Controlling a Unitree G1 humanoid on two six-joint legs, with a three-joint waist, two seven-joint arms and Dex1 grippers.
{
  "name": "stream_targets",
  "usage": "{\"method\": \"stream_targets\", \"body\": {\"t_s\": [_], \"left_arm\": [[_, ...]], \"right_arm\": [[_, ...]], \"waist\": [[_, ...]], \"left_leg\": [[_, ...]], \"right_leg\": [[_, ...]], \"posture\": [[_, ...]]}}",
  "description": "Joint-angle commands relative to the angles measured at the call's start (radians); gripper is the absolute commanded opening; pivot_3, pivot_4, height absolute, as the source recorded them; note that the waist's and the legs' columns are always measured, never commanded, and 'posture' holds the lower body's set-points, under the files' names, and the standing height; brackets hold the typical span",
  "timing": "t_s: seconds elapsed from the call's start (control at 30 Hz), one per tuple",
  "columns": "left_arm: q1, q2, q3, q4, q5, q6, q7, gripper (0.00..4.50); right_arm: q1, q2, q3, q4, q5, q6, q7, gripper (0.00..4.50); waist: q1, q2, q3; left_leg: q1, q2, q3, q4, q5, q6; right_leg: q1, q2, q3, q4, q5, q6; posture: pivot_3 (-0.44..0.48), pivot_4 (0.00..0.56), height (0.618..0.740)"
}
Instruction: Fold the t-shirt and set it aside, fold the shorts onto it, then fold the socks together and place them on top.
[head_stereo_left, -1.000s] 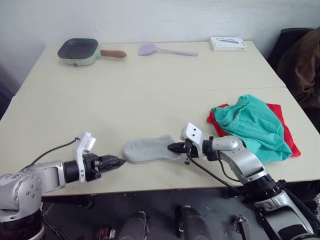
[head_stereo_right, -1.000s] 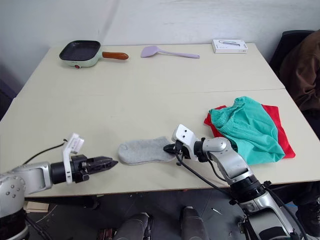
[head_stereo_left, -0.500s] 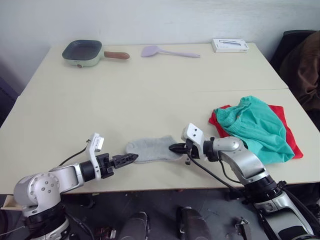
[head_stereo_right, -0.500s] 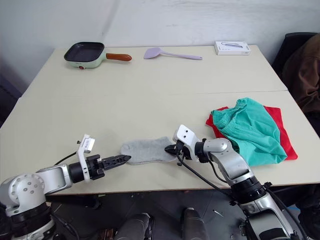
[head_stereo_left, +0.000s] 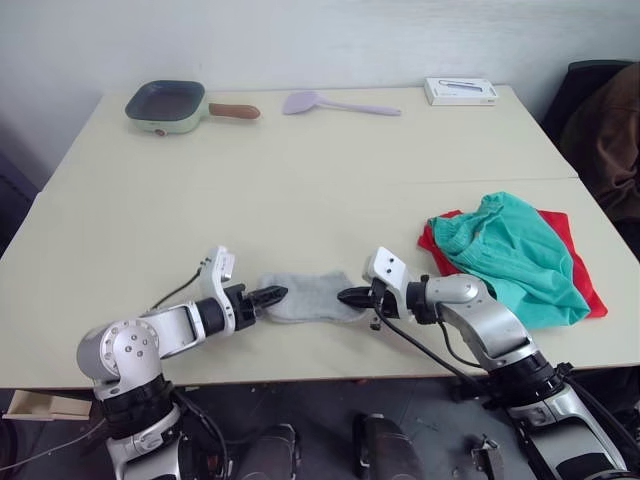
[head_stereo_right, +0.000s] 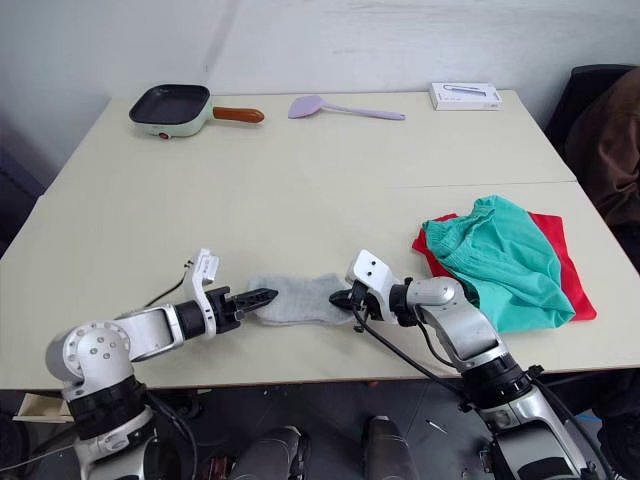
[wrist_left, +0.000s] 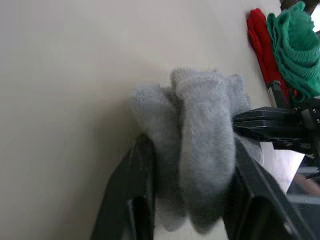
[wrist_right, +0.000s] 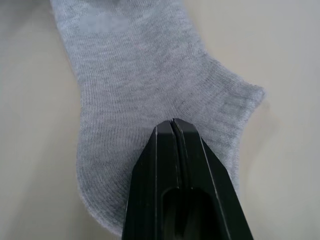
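Observation:
The light-grey socks (head_stereo_left: 308, 297) lie flat near the table's front edge, one on the other. My left gripper (head_stereo_left: 272, 294) is open at their left end, and in the left wrist view the bunched socks (wrist_left: 200, 145) fill the gap between its fingers (wrist_left: 142, 175). My right gripper (head_stereo_left: 345, 296) is shut, and its tips rest on the right end of the socks (wrist_right: 150, 75). To the right, the teal shorts (head_stereo_left: 512, 257) lie crumpled on top of the red t-shirt (head_stereo_left: 572, 240), which shows around their edges.
At the table's far edge are a green pan (head_stereo_left: 162, 101) with a wooden handle, a lilac spatula (head_stereo_left: 338, 101) and a white box (head_stereo_left: 460, 90). A dark chair with brown cloth (head_stereo_left: 610, 120) stands off the right side.
My left gripper has moved right to the socks' left end and now straddles it, with that end bunched up and the socks looking shorter. The right gripper has stayed in place.

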Motion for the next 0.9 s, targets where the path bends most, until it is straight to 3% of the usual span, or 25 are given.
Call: {"method": "stream_targets", "body": {"t_s": [0.03, 0.07, 0.27, 0.37, 0.57, 0.73, 0.9], "left_arm": [[-0.073, 0.107, -0.152, -0.093, -0.01, -0.035, -0.044, 0.51], [-0.092, 0.141, -0.205, -0.093, -0.005, -0.052, -0.059, 0.19], [-0.249, 0.422, -0.717, -0.022, 0.158, -0.316, -0.261, 0.19], [-0.332, 0.459, -0.889, 0.071, 0.269, -0.455, -0.334, 0.19], [-0.461, 0.293, -0.973, 0.279, 0.335, -0.538, -0.405, 0.19], [-0.49, 0.222, -1.03, 0.338, 0.382, -0.541, -0.441, 0.19], [-0.476, 0.216, -1.067, 0.363, 0.435, -0.554, -0.474, 0.19]], "right_arm": [[0.017, -0.006, -0.007, -0.004, -0.005, 0.01, 0.003, 0.0], [0.016, -0.006, -0.007, -0.001, -0.005, 0.009, 0.003, 0.0], [0.025, 0.005, -0.008, 0.003, -0.01, 0.008, -0.014, 0.0], [0.032, 0.012, -0.012, 0.001, -0.011, 0.008, -0.029, 0.0], [0.081, 0.007, -0.042, -0.04, -0.007, 0.029, -0.07, 0.0], [0.116, 0.004, -0.061, -0.08, -0.005, 0.048, -0.1, 0.0], [0.145, -0.003, -0.099, -0.147, 0.012, 0.085, -0.128, 0.0]], "waist": [[-0.001, 0.0, 0.0], [-0.003, 0.0, 0.0], [-0.006, 0.0, 0.0], [-0.006, 0.001, 0.0], [0.003, 0.0, 0.001], [0.0, 0.0, 0.001], [0.011, 0.0, 0.0]], "left_leg": [[0.0, 0.0, 0.0, 0.0, 0.0, 0.0], [0.0, 0.0, 0.0, 0.0, 0.0, 0.0], [0.0, 0.0, 0.0, -0.002, 0.0, -0.001], [0.0, 0.0, 0.0, -0.002, 0.0, 0.0], [-0.001, -0.001, -0.001, -0.002, 0.001, 0.001], [-0.001, 0.0, 0.0, -0.002, 0.0, 0.002], [-0.001, -0.001, -0.001, -0.002, 0.0, 0.003]], "right_leg": [[0.0, 0.0, 0.0, 0.0, 0.0, 0.0], [0.0, 0.0, 0.0, 0.0, 0.0, 0.0], [0.0, 0.0, 0.001, -0.001, 0.0, 0.0], [0.0, 0.0, 0.001, -0.002, 0.0, 0.0], [0.0, 0.0, 0.0, -0.003, 0.0, 0.0], [0.0, 0.0, 0.0, -0.004, 0.0, 0.0], [0.001, -0.001, 0.0, -0.004, 0.0, 0.001]], "posture": [[0.0, 0.15, 0.74], [0.0, 0.15, 0.74], [0.0, 0.15, 0.74], [0.0, 0.15, 0.74], [0.0, 0.15, 0.74], [0.0, 0.15, 0.74], [0.0, 0.15, 0.74]]}}
